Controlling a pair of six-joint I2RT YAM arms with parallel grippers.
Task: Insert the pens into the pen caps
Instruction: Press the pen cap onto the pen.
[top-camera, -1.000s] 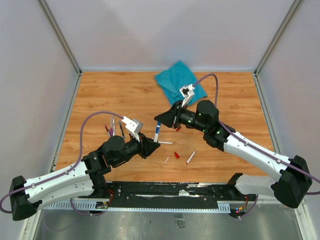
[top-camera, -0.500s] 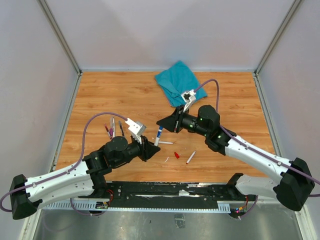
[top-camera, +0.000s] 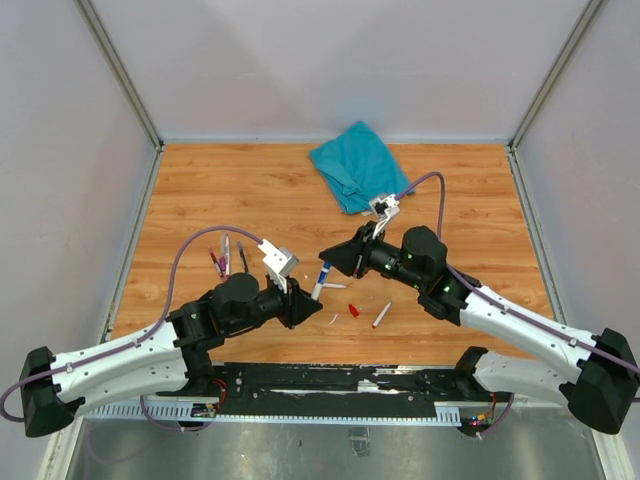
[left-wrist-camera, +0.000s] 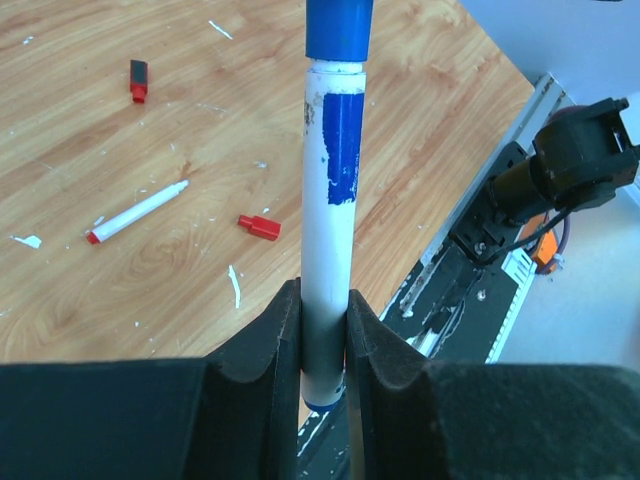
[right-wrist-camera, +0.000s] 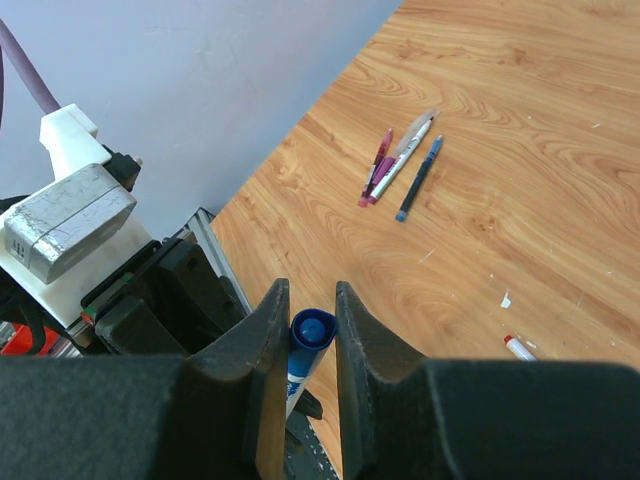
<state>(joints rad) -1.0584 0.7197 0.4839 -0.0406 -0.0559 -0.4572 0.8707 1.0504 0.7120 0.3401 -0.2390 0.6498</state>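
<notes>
Between my left claw (left-wrist-camera: 323, 310) and right claw (right-wrist-camera: 305, 305): left clamps the blue pen (left-wrist-camera: 330, 200) barrel; right pinches the blue cap (right-wrist-camera: 312, 329) at its tip.

Bright, even light from overhead fills the enclosure, casting only faint, soft-edged shadows on the wooden table (top-camera: 230, 190) and lighting the pale walls (top-camera: 300, 70) uniformly. The overhead view is sharp from edge to edge. In both wrist views the black finger pads (left-wrist-camera: 250, 380) nearest the lens look dark and slightly soft, while the tabletop beyond is crisper.
</notes>
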